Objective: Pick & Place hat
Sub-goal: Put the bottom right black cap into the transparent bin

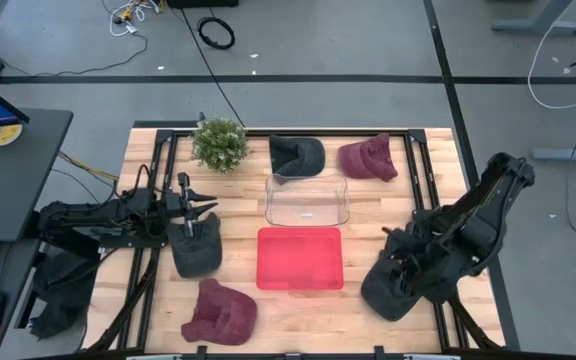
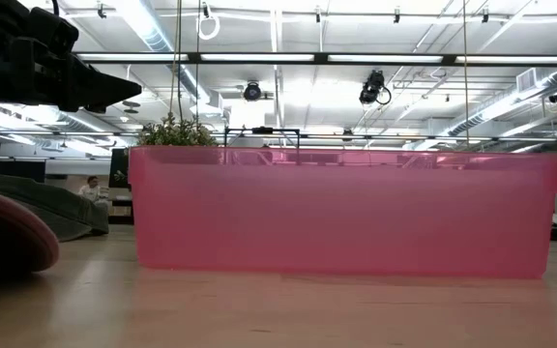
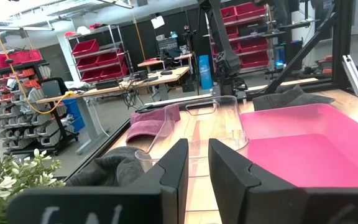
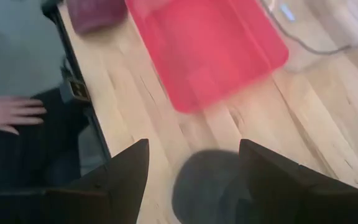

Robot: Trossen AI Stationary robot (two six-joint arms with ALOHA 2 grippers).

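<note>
My right gripper (image 4: 191,180) hangs spread wide and empty above a dark gray hat (image 4: 213,186) near the table's front right edge. I judge the step is the descent: I should centre the crown between the fingers, drop straight, then close on a fold of fabric, not the flat brim. The red bin (image 1: 300,257) lies beside it, the likely target. My left gripper (image 1: 196,207) waits over another gray hat (image 1: 196,248), fingers nearly closed, holding nothing. The wooden table (image 1: 378,205) also carries maroon hats, a clear bin (image 1: 308,200) and a plant (image 1: 219,143). A person's hand (image 4: 8,112) shows off the table's edge.
</note>
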